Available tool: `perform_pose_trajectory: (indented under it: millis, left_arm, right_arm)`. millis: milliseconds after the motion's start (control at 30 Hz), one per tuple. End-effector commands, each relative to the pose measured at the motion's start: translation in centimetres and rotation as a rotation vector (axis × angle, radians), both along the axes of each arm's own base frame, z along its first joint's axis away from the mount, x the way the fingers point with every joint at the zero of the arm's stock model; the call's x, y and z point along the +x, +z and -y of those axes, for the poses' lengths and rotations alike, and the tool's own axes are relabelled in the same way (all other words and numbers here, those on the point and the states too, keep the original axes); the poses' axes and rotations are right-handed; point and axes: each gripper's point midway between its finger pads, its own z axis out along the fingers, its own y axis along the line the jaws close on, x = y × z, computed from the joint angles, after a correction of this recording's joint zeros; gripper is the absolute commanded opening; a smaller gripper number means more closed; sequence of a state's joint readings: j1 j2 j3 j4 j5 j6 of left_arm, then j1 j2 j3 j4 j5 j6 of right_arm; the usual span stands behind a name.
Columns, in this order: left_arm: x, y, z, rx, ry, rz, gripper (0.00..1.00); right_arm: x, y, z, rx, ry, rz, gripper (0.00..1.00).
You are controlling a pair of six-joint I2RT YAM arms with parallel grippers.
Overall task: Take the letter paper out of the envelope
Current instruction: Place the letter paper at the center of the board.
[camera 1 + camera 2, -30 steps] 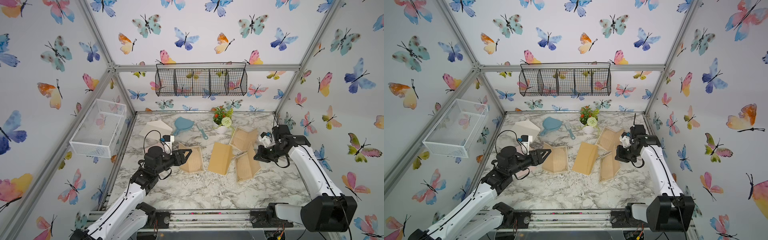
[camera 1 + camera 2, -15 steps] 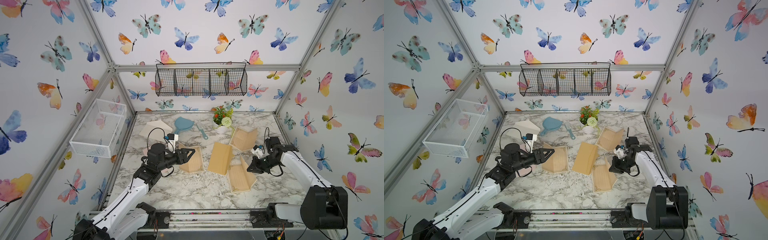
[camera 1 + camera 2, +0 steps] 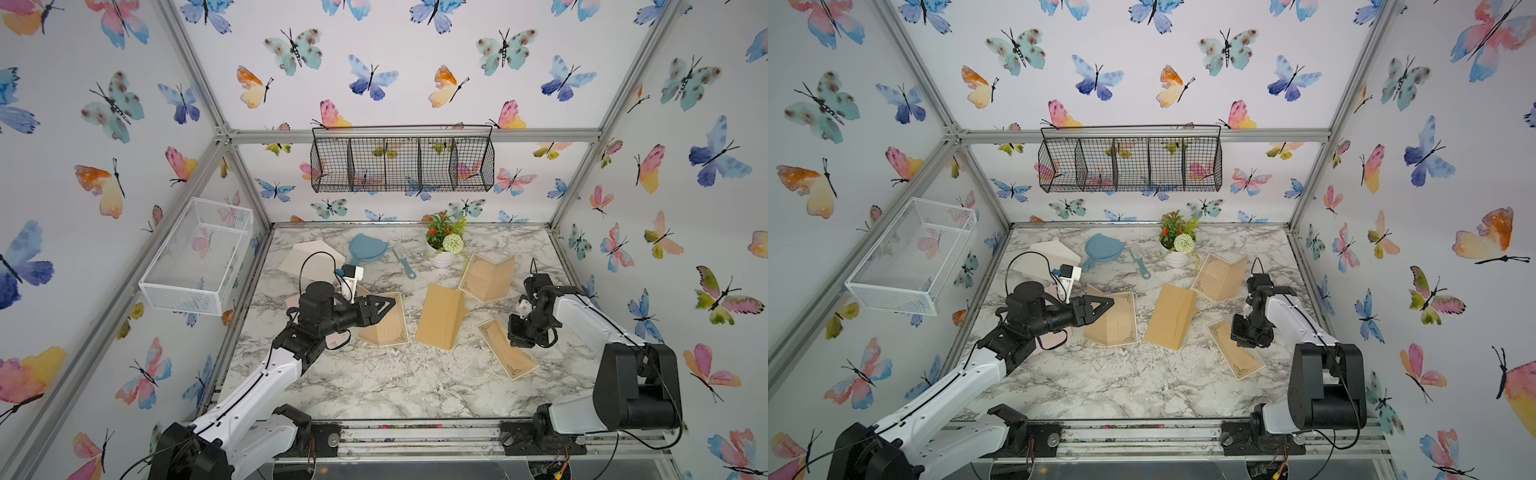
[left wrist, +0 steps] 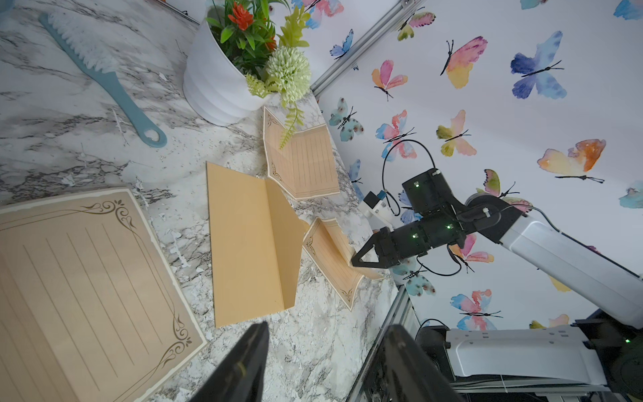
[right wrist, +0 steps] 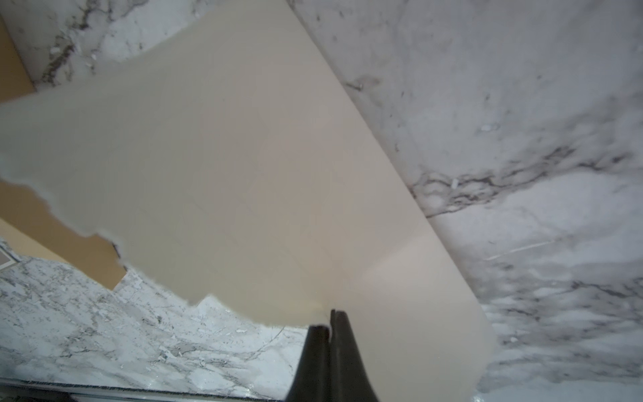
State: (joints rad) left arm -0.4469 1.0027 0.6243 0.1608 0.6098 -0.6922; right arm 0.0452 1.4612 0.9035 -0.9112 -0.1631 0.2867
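1. The right claw is clenched on one edge of a folded tan lined letter sheet with a scrolled border. That edge is raised, and the rest of the sheet trails onto the table, right of centre and towards the near side.
2. The left claw is held spread and empty, over the left part of the table above a second tan lined sheet.
3. The plain tan paper envelope stands tented at mid-table. The gripped sheet lies to its right and outside it, with one corner just beside the flap.
4. The pulling-out is judged done or all but done. Setting the sheet down and letting go are left. Whether anything more sits inside the envelope cannot be told.
5. Open room is found along the near side of the white-and-grey marbled tabletop, where bare surface is seen between the two arms.
6. Little margin is judged to the right, since the right arm is already near the table's right edge.
7. The far right is taken up by a third tan lined sheet and, just beside it, a white ribbed pot of artificial flowers.
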Motion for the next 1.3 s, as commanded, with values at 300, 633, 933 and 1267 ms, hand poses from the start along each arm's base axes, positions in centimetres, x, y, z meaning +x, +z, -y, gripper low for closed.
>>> perform_pose_trajectory:
  millis: [300, 633, 933, 1267]
  left_arm:
    - [-0.4, 2.2, 0.2, -0.045, -0.027, 0.052, 0.58]
    - [-0.5, 2.5, 0.2, -0.055, -0.028, 0.057, 0.58]
    - [-0.2, 2.6, 0.8, -0.083, -0.056, 0.040, 0.58]
    - [0.2, 3.5, 1.6, -0.074, -0.096, 0.054, 0.57]
  right_arm:
    - [3.6, 8.6, -3.1, 0.214, 0.077, 0.284, 0.02]
    - [4.0, 3.5, -3.9, 0.440, 0.053, 0.174, 0.02]
    - [4.7, 1.5, 1.2, 0.361, -0.108, 0.123, 0.02]
    - [5.7, 4.6, 0.9, 0.532, -0.155, 0.242, 0.02]
